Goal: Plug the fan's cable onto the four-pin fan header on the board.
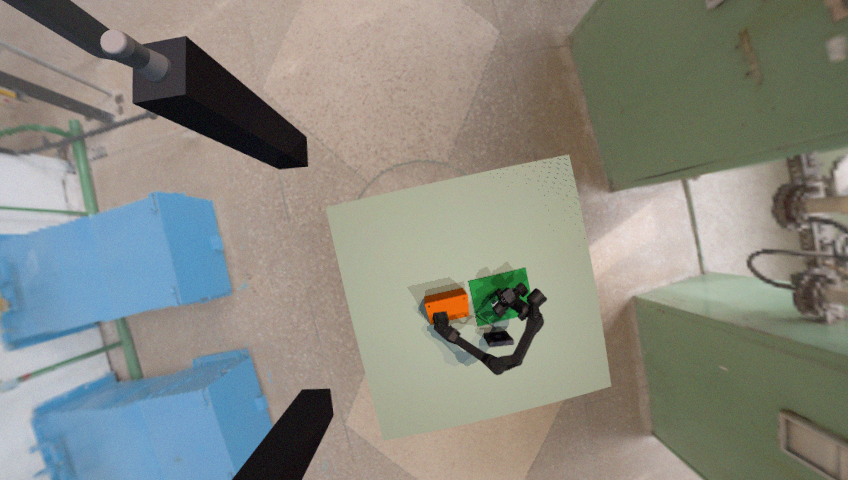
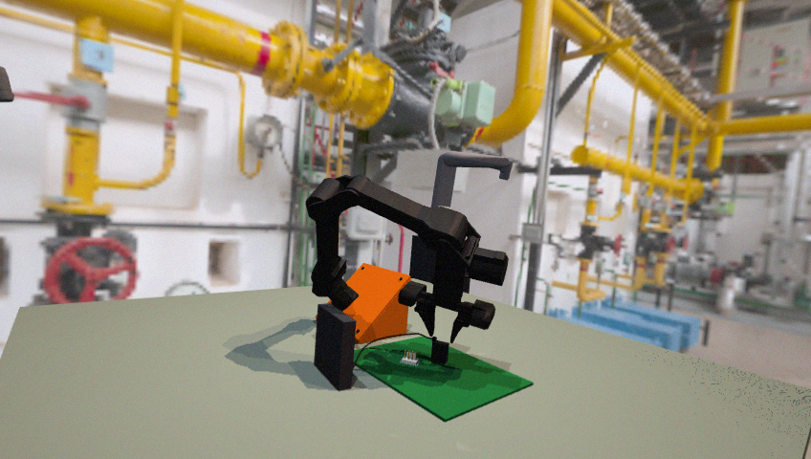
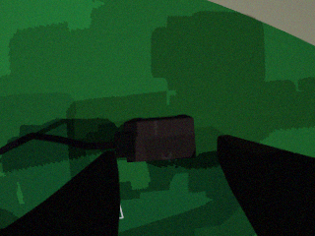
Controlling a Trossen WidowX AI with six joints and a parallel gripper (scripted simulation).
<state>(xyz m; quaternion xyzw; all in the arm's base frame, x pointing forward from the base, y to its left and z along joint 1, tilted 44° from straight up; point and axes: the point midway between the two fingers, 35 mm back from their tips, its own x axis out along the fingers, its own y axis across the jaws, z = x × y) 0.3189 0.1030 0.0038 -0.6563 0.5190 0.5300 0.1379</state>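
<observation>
The dark plug [image 2: 439,352] [image 3: 164,139] is at the green board [image 1: 479,288] [image 2: 455,404] [image 3: 49,46], upright in the exterior view and off to the right of the white four-pin header [image 2: 408,360]. The header's pins stand bare. I cannot tell whether the plug's underside touches the board. My gripper [image 2: 442,338] [image 3: 167,153] is open, its fingertips just above the plug's top on either side, with a gap to each finger in the wrist view. The thin black cable [image 2: 392,337] [image 3: 54,139] arcs from the plug's top towards the dark fan block [image 1: 498,338] [image 2: 336,348].
An orange block [image 1: 447,306] [image 2: 372,295] with a sloped face stands behind the board in the exterior view, left of it in the top view. The fan block stands at the board's near left edge in the exterior view. All stand on the pale green table [image 1: 410,237] [image 2: 170,398].
</observation>
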